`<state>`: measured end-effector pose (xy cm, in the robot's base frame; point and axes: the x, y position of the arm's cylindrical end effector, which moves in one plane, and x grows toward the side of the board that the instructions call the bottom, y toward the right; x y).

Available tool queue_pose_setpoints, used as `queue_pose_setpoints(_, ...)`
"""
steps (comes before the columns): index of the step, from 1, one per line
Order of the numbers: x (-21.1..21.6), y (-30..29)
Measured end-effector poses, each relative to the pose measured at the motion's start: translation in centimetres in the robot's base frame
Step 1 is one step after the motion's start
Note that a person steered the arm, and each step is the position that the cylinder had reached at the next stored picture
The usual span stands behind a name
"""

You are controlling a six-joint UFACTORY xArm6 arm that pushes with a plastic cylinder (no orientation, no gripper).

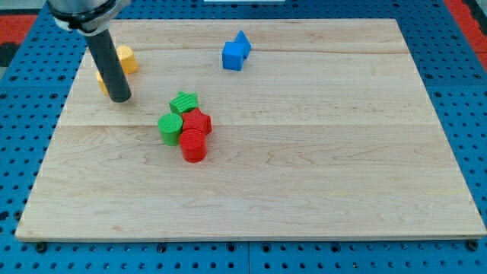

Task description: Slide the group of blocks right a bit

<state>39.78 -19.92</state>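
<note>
my tip (120, 99) up-left of the red-green cluster (185, 125); yellow block (125, 58) half hidden; no fingers

I had a single view: camera looked down at a slant from the near edge, framing the whole wooden board (304, 152), blue perforated bench (472, 91) around it.

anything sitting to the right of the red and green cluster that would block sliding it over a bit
Nothing visible does. The board right of the group, green blocks and red blocks, is bare wood. The blue block lies toward the view's top. My tip is upper left of the group.
</note>
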Motion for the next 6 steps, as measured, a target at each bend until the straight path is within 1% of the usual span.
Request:
queue_pose_setpoints(1,-1.2,-2.5)
queue_pose_setpoints(2,-5.4,-1.8)
queue_pose_setpoints(3,-1.4,0.6)
queue_pose_setpoints(4,6.7,2.7)
queue_pose_setpoints(5,11.6,6.2)
queue_pose_setpoints(6,11.3,6.7)
